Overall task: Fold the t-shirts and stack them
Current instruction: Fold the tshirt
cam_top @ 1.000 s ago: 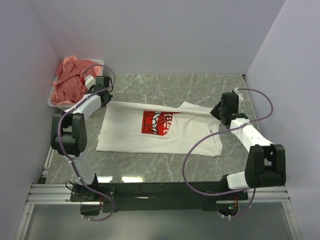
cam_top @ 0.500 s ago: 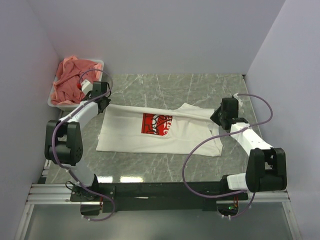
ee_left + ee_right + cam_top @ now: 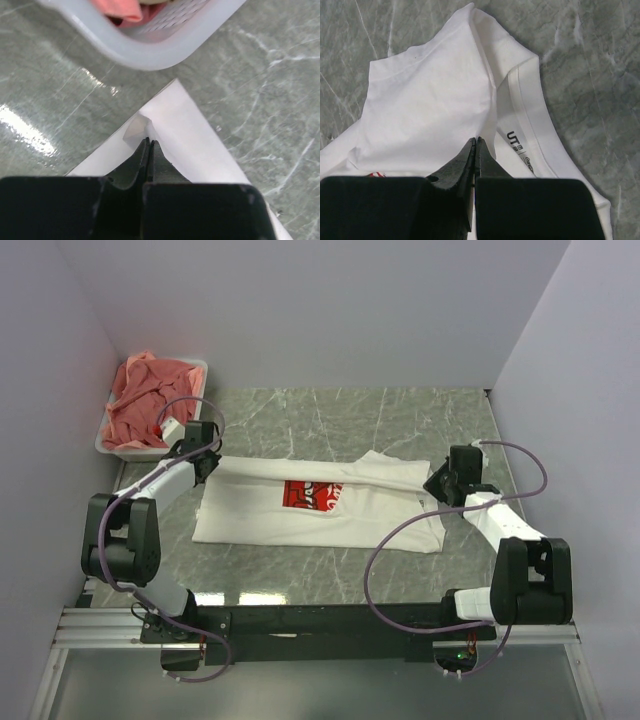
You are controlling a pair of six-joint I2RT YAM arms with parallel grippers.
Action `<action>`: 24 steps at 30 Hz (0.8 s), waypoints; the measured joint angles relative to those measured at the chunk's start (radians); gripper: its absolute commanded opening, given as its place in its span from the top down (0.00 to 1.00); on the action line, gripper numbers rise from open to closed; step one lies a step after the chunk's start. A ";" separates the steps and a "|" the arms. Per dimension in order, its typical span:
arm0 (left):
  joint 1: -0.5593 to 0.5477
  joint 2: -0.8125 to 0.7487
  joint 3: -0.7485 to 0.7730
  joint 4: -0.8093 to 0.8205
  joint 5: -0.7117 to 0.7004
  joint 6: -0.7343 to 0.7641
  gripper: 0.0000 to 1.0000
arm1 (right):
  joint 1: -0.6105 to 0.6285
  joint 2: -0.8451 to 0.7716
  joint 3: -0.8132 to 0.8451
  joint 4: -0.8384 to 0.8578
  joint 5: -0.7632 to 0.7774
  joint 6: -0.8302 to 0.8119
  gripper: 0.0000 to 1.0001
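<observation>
A white t-shirt with a red chest print lies spread on the marble table. Its far edge is lifted and stretched as a band between my two grippers, covering the top of the print. My left gripper is shut on the left corner of that edge, and its tips pinch white cloth. At the collar end my right gripper is shut on a fold, tips beside the neck label. Salmon-pink t-shirts lie crumpled in the tub.
The white plastic tub stands at the far left against the wall, its corner just beyond my left fingertips. Walls close in the table on the left, back and right. A purple cable loops over the shirt's right side.
Both grippers have moved toward the near side, dragging the shirt's far edge with them. The folded band now covers more of the red print.
</observation>
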 measured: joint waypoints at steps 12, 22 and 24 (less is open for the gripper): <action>0.000 -0.039 -0.066 0.020 0.006 -0.005 0.99 | -0.005 -0.045 -0.058 0.008 -0.039 0.017 1.00; 0.003 -0.044 -0.101 0.032 0.024 -0.016 0.99 | -0.024 -0.063 -0.107 0.029 -0.101 0.043 0.79; 0.007 -0.045 -0.114 0.038 0.032 -0.019 0.91 | -0.027 -0.063 -0.115 0.027 -0.114 0.044 0.66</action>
